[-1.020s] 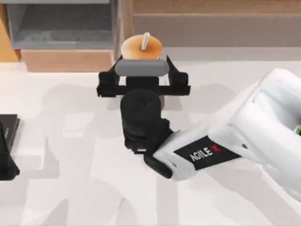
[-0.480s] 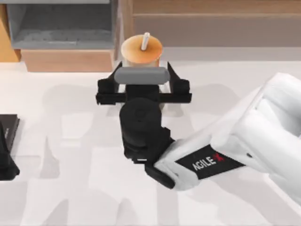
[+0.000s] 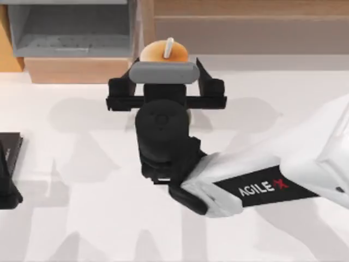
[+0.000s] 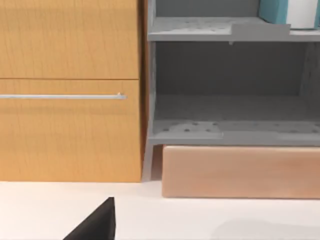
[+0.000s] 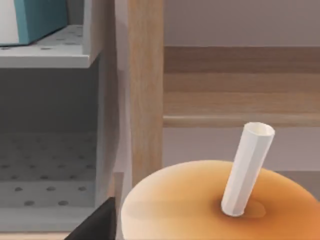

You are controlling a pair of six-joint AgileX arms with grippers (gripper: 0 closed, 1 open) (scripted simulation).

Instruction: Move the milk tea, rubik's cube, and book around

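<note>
Now the right gripper has advanced to the milk tea at the bench's far edge, fingers spread, seemingly straddling it ungrasped.

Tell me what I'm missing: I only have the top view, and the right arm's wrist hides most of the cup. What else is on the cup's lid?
Observer: In the right wrist view a white straw stands tilted out of the domed orange lid of the milk tea.
Operator: What's beside the cup?
Observer: A wooden post, with grey shelves past it.
Operator: Anything on those shelves?
Observer: A teal-covered book with white page edges sits on the upper shelf.
Operator: And the left arm?
Observer: Its camera faces a wooden cabinet door with a thin metal handle, next to the same shelves.
</note>
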